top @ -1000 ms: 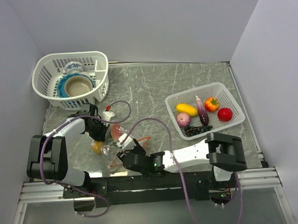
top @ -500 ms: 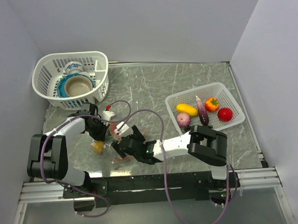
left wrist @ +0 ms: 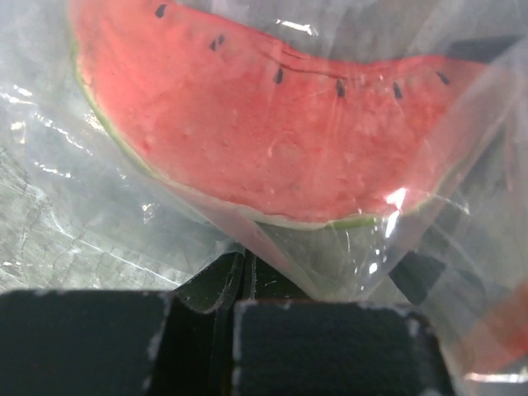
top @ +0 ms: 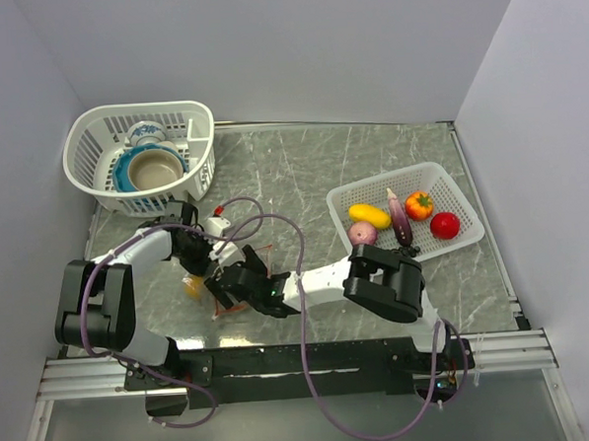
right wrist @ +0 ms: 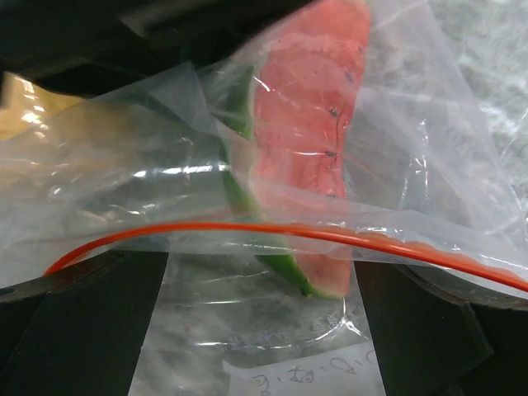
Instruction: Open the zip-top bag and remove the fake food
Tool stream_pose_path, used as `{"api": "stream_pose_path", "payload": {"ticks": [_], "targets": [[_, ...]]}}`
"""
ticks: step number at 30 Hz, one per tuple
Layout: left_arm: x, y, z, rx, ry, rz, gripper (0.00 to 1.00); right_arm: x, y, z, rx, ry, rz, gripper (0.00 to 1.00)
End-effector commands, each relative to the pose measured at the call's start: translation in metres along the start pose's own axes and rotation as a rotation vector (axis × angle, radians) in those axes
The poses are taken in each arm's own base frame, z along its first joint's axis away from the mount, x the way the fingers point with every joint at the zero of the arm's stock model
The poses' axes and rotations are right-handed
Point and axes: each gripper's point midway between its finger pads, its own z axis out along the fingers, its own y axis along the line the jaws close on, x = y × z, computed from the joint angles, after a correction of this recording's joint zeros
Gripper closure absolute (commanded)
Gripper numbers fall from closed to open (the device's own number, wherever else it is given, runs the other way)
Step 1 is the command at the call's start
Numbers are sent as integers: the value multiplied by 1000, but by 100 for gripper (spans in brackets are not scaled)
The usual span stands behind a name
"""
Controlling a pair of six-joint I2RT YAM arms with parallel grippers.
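Observation:
The zip-top bag [right wrist: 247, 157] is clear, crinkly plastic with an orange-red zip strip [right wrist: 272, 231] across its mouth. Inside lies a piece of fake food, a red watermelon slice [left wrist: 264, 132] with a green rind. My left gripper [left wrist: 238, 285] is shut on a fold of the bag just below the slice. My right gripper [right wrist: 256, 330] stands wide open at the bag's mouth, one finger [right wrist: 78, 330] on each side of the slice's tip. In the top view both grippers meet over the bag [top: 239, 258] at the front left. A yellow-orange piece [top: 192, 287] lies beside it.
A white basket [top: 383, 177] at the right holds yellow, purple, orange, red and dark toy foods. Another white basket [top: 150, 106] at the back left holds blue-and-white bowls [top: 153, 169]. Cables loop over the table between the arms.
My right arm has swung left to the bag's mouth and its gripper has opened wide. The left gripper has kept its hold and place.

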Motion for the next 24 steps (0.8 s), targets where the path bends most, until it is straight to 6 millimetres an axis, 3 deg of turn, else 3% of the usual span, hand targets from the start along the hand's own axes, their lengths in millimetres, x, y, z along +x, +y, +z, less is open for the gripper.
{"api": "stream_pose_path", "payload": {"ticks": [1,3,7,10,14,18,24], "targets": [[38,-17,19,66,117,-6,99,-12,-7,10,-5,-21,66,4],[37,-16,19,64,116,-4,99,-7,-10,9,-8,-11,70,11],[37,-17,19,65,114,-2,99,-6,-18,2,0,-17,84,45],[36,-14,18,51,113,0,99,-10,-24,-10,6,-30,89,57],[35,-11,17,36,113,-2,99,-23,-35,-35,23,-69,106,61],[32,-7,17,19,107,-6,99,-36,-45,-75,8,-116,128,62],[27,-3,17,6,100,-15,99,-39,-53,-131,-58,-144,181,62]]}}
